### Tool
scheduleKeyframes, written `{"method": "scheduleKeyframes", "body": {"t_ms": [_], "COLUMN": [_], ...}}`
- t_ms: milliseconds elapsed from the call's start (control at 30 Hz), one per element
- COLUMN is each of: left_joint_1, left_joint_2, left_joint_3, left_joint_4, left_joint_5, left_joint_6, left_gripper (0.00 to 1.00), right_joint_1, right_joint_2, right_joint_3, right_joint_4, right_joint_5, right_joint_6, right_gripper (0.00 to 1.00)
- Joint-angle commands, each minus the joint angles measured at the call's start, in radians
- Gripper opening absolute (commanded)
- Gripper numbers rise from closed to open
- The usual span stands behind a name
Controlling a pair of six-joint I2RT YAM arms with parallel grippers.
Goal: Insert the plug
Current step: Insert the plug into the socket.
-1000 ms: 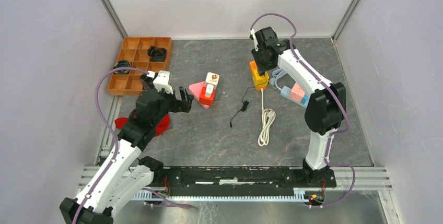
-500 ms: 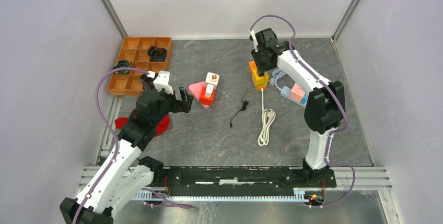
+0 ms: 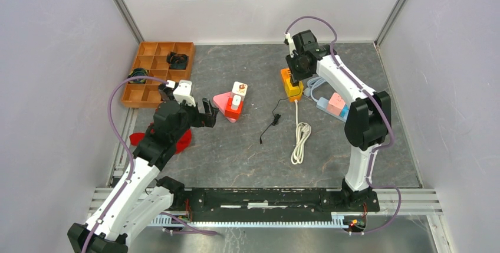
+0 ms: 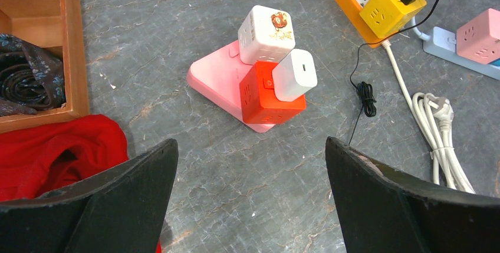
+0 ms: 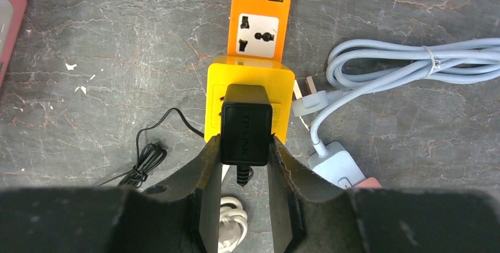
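The plug [image 5: 246,124] is a black adapter block, and my right gripper [image 5: 243,150] is shut on its sides. It is held straight over the yellow cube socket [image 5: 250,85] that sits on the orange power strip [image 5: 259,14]. I cannot tell if its pins touch the cube. Its thin black cable [image 3: 271,124] trails across the table. From above, the right gripper [image 3: 296,74] hangs over that yellow cube [image 3: 293,90]. My left gripper [image 4: 250,164] is open and empty over bare table, near a red cube adapter [image 4: 268,98] on a pink block [image 4: 213,76].
A grey power strip with a pink cube [image 3: 334,106] and a looped grey cable [image 5: 401,64] lie right of the orange strip. A coiled white cord [image 3: 301,141] lies mid-table. A wooden divided tray [image 3: 154,70] stands at the back left, and a red cloth [image 4: 56,153] by the left arm.
The right gripper with the plug has shifted slightly right and toward the back over the yellow cube. The left arm has not moved.
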Motion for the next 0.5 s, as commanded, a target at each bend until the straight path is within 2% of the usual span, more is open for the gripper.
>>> {"method": "scheduleKeyframes", "body": {"t_ms": [0,167,467], "left_joint_1": [0.0,0.0,-0.001], "left_joint_2": [-0.008,-0.006,-0.017], "left_joint_3": [-0.002,-0.002,-0.003], "left_joint_4": [0.03,0.029,0.027], "left_joint_5": [-0.018,-0.018,-0.018], "left_joint_6": [0.047,0.047,0.047], "left_gripper": [1.0,1.0,1.0], "right_joint_1": [-0.003,-0.006,-0.016], "right_joint_2": [0.059,0.009,-0.15], "right_joint_3": [0.062,0.11,0.0], "right_joint_4": [-0.072,-0.039,0.05], "right_joint_5": [-0.046,-0.091,-0.062], "right_joint_6": [-0.007,0.021,0.056], "right_gripper": [0.37,0.57,0.82]}}
